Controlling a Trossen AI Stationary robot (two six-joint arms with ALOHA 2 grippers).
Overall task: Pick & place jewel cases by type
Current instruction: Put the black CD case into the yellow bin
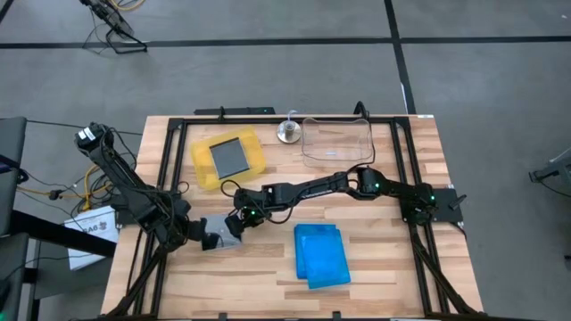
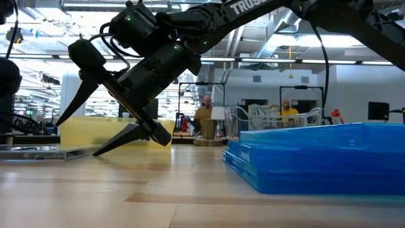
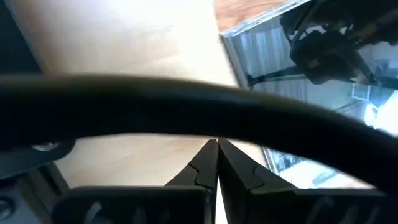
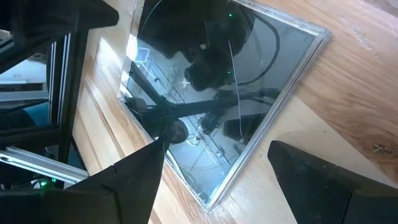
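A clear-grey jewel case (image 1: 225, 228) lies flat on the wood table at the near left. My right gripper (image 1: 239, 221) reaches across from the right and stands open over this case (image 4: 211, 93), its fingers slanting down with one of the case's corners between them. My left gripper (image 1: 198, 236) is shut with nothing between its fingers (image 3: 217, 149); it points down at the bare wood just left of the case (image 3: 292, 106). A stack of blue jewel cases (image 1: 321, 255) lies flat near the front edge. Another grey case (image 1: 230, 158) lies in the yellow tray (image 1: 203, 169). My right gripper has its lower fingertip (image 2: 98, 152) down at table level, right beside the clear-grey case's edge (image 2: 76, 152). I cannot tell whether it touches the case. The upper finger (image 2: 69, 107) stands clear above it.
A clear plastic tub (image 1: 337, 141) and a small round metal object (image 1: 287, 132) stand at the back, right of the yellow tray. The two grippers are close together over the near left. People show in the room beyond the table. Bare wood lies at the near right.
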